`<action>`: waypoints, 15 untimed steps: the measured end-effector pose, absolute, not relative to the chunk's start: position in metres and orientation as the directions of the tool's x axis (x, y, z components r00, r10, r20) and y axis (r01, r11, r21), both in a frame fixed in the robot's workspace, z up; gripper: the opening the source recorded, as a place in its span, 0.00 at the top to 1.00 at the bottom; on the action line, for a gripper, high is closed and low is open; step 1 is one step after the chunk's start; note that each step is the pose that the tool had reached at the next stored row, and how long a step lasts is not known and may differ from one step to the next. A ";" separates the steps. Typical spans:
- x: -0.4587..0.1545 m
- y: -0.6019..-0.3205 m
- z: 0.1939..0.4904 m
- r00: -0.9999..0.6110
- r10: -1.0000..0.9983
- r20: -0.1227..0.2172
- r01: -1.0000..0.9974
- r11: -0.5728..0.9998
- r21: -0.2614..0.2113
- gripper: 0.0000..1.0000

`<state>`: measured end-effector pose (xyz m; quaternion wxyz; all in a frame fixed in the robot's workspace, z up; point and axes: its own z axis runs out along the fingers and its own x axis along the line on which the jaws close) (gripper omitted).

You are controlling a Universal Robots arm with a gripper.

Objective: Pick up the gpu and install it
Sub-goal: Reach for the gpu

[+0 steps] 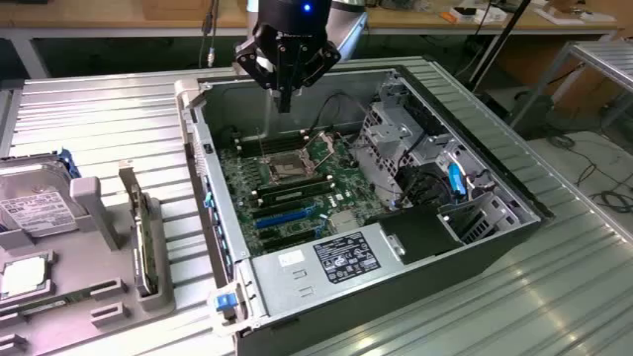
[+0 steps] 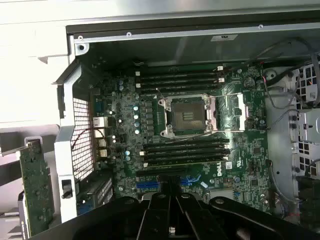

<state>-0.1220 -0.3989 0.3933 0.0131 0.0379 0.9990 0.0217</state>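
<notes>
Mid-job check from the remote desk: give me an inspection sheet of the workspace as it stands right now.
Surface: ribbed metal table carrying an open computer case and a grey parts holder.
Job's things: gpu stands on edge in the holder, untouched; motherboard lies exposed in the case.
Clutter: hard drive and a square chip in the holder.
Grippers: tool shut and empty, hanging above the open case.
Cables: black leads inside the case; loose floor cables at the exterior view's right.
Surroundings: wooden workbench behind the table.
</notes>
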 end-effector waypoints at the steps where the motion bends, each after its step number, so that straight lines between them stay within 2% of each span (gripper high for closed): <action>1: -0.122 -0.399 0.393 -0.997 0.076 -0.024 0.075 0.996 0.044 0.89; 15: -0.133 -0.398 0.393 -0.997 0.076 -0.024 0.075 0.996 0.044 0.89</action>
